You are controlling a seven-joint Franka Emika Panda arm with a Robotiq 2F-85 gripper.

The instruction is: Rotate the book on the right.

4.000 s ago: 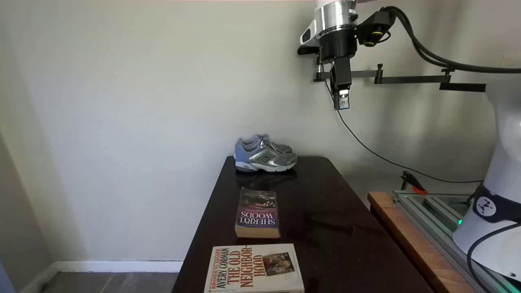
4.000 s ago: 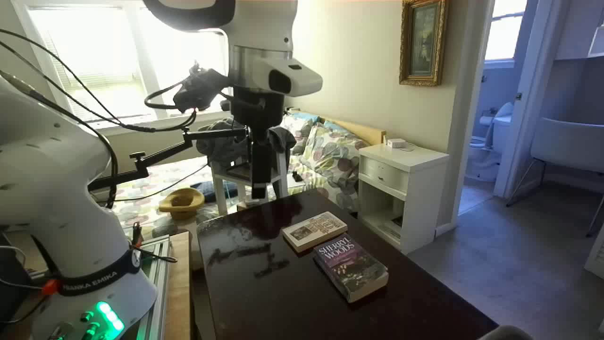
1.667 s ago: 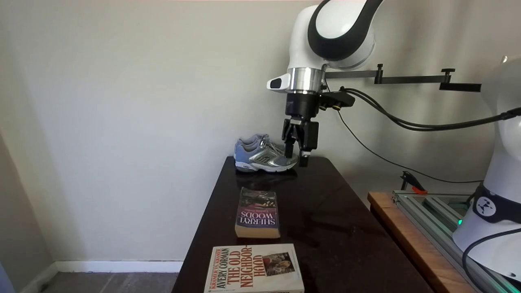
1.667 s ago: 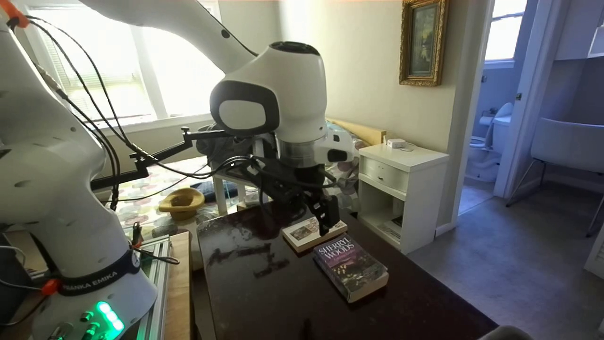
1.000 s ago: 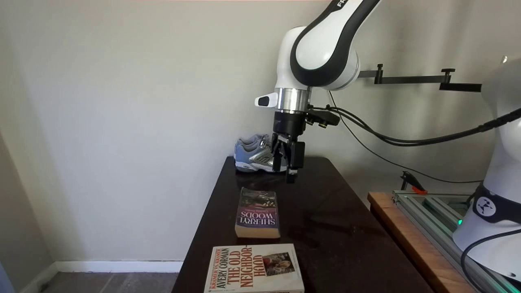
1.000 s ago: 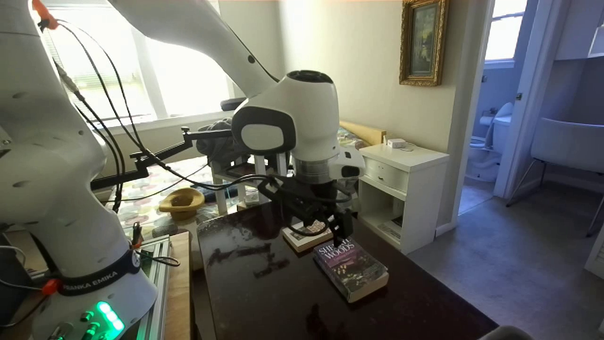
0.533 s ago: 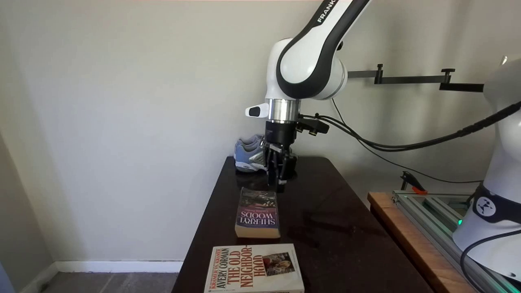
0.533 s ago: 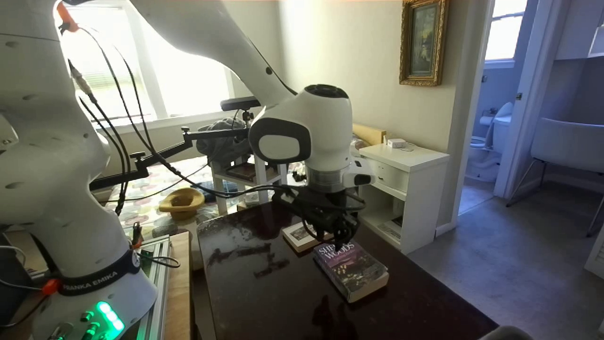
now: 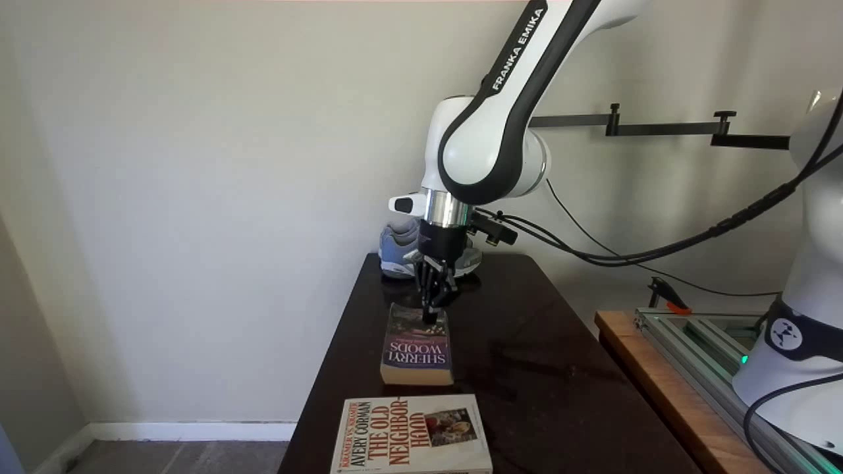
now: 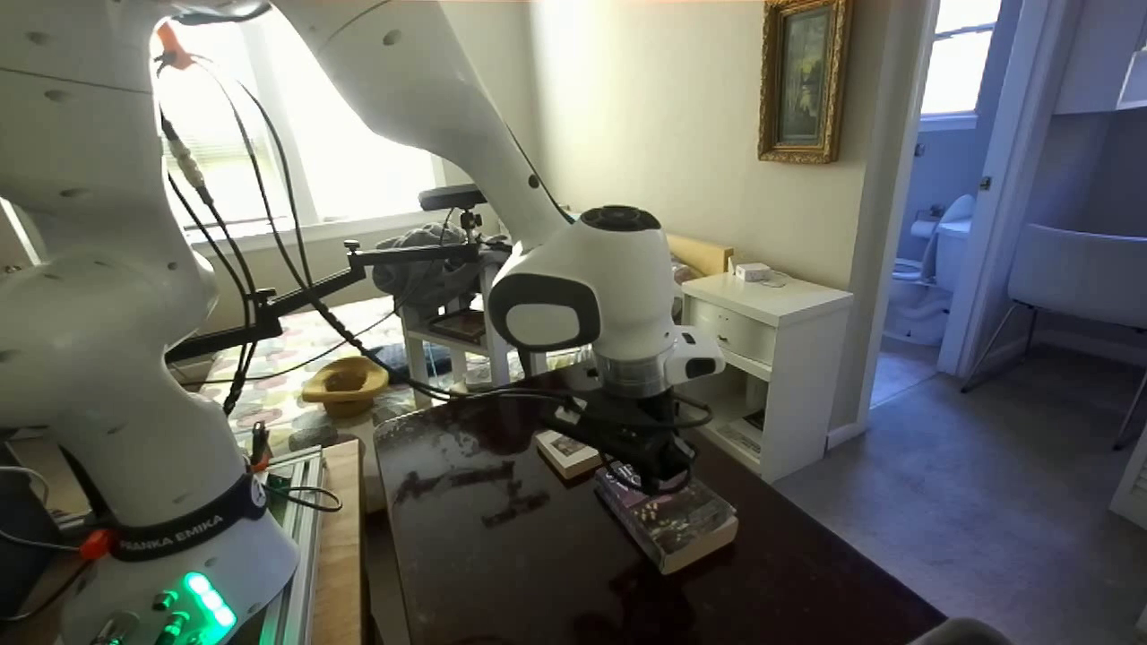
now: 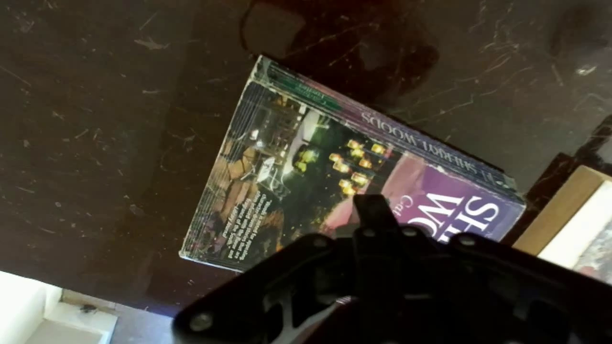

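The book, a small dark paperback with "Sherryl Woods" in pale letters, lies flat, cover up, on the dark table; it shows in both exterior views, as the book (image 9: 416,352) and the book (image 10: 690,524). Most of its cover and its spine fill the middle of the wrist view, where the book (image 11: 306,172) lies slanted. My gripper (image 9: 429,319) points down over its cover. In the wrist view the fingers of the gripper (image 11: 369,198) are together with nothing between them and hide part of the title. Whether the tips touch the cover, I cannot tell.
A larger cream book with a red title (image 9: 388,438) lies close beside the lettered end of the paperback. Grey-blue sneakers (image 9: 397,253) stand at the table's end, partly behind the gripper. The dark table (image 9: 540,375) has its edge near a white nightstand (image 10: 789,358).
The arm has come down and across from high above the table to over the paperback. My gripper's fingers, apart a second ago, have closed together. Neither book has moved.
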